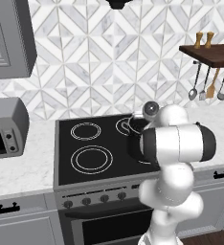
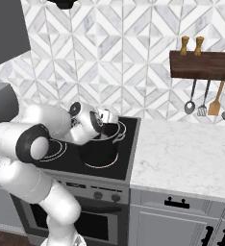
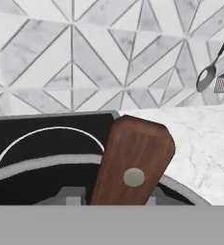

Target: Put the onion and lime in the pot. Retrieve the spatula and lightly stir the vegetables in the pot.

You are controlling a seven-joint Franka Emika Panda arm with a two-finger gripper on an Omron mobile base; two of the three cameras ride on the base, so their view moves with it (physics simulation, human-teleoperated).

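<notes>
Pot on stove's front right burner. Gripper above pot rim; fingers either side of wooden spatula handle, whether gripping, cannot tell.

One pot, four hanging utensils, two shakers and six stove knobs.

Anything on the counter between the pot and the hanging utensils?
No. In the right base view, bare marble counter stretches from the pot toward the utensils hanging under the shelf.
</notes>
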